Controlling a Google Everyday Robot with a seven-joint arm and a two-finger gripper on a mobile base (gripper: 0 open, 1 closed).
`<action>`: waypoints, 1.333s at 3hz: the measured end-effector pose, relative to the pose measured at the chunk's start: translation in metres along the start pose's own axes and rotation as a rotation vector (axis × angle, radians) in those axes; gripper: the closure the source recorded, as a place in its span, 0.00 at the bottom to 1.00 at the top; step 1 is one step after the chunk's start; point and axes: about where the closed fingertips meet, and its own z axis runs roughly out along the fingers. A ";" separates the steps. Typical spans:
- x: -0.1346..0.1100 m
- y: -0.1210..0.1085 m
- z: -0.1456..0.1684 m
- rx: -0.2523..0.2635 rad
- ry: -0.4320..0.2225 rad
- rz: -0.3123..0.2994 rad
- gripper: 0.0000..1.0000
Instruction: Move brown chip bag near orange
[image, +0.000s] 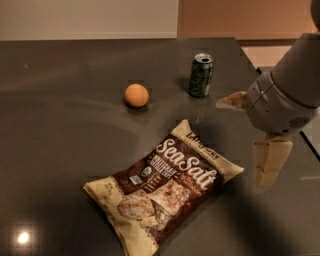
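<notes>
Gripper (243, 142) is hovering at right, fingers spread wide & holding nothing — brown chip bag (165, 192) is lying flat just left of it, long axis running near-left to far-right, w/ orange (136, 95) sitting beyond it, apart.

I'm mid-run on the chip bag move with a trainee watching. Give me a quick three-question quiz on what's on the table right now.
1. True or false: the brown chip bag lies touching the orange.
2. What stands to the right of the orange in the camera view? A) the green can B) a white mug C) a water bottle
3. Fill in: the gripper hovers over the table at the bag's ____ side, jaws apart and holding nothing.
Key: 1 false, bare table separates them; 2 A; 3 right.
</notes>
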 end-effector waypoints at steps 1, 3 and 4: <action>-0.011 0.000 0.015 -0.022 -0.024 -0.016 0.00; -0.049 -0.004 0.061 -0.094 -0.074 -0.048 0.00; -0.060 -0.008 0.073 -0.112 -0.075 -0.055 0.00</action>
